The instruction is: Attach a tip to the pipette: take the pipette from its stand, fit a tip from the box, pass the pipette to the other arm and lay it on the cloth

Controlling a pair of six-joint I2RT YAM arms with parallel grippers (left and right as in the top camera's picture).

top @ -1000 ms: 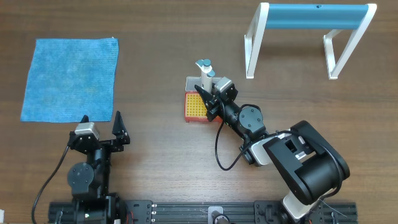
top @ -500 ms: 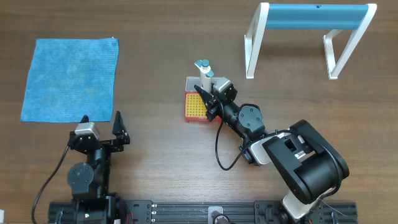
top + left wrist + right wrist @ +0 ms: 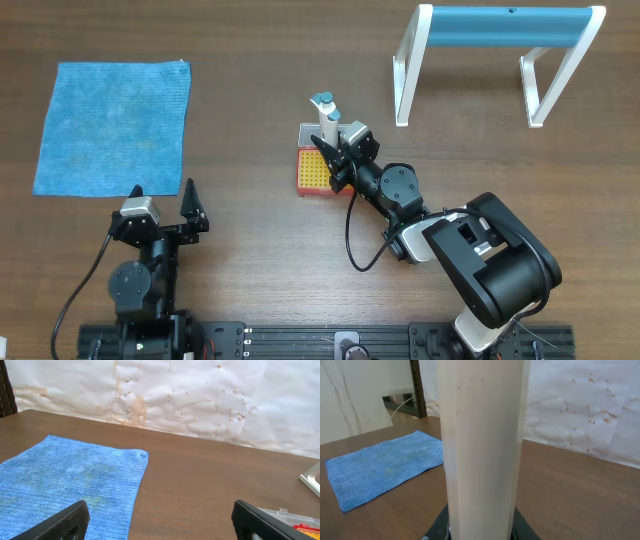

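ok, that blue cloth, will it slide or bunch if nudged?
Likely floppy: the cloth lies flat with slightly wavy edges, so a push would probably bunch it. It looks thin and light; on the smooth table it may also slide.

Count on the surface (image 3: 250, 80):
- pipette (image 3: 326, 115): 1
- tip box (image 3: 312, 172): 1
- blue cloth (image 3: 113, 125): 1
- white-and-blue stand (image 3: 505, 25): 1
- grippers: 2, namely the left gripper (image 3: 162, 188) and the right gripper (image 3: 330, 150)
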